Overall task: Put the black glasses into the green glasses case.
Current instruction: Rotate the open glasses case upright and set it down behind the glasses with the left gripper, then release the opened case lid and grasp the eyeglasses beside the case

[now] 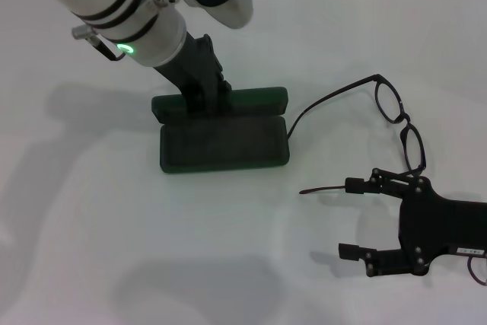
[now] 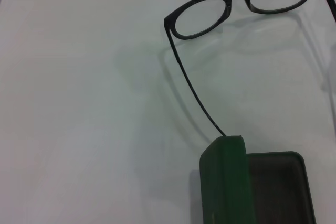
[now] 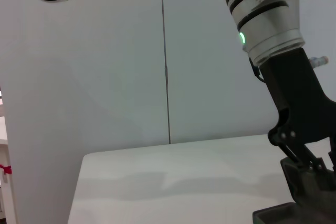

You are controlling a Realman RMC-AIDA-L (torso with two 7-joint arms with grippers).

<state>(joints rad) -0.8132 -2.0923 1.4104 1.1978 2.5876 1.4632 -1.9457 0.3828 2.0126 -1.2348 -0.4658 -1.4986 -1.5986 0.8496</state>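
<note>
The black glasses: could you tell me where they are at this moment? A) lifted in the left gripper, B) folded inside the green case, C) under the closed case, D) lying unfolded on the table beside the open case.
D: the black glasses lie unfolded on the white table, outside the open green glasses case.

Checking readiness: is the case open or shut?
Open: the case's lid stands up behind its tray, held by the left gripper, lining exposed and empty. The glasses lie outside.
</note>
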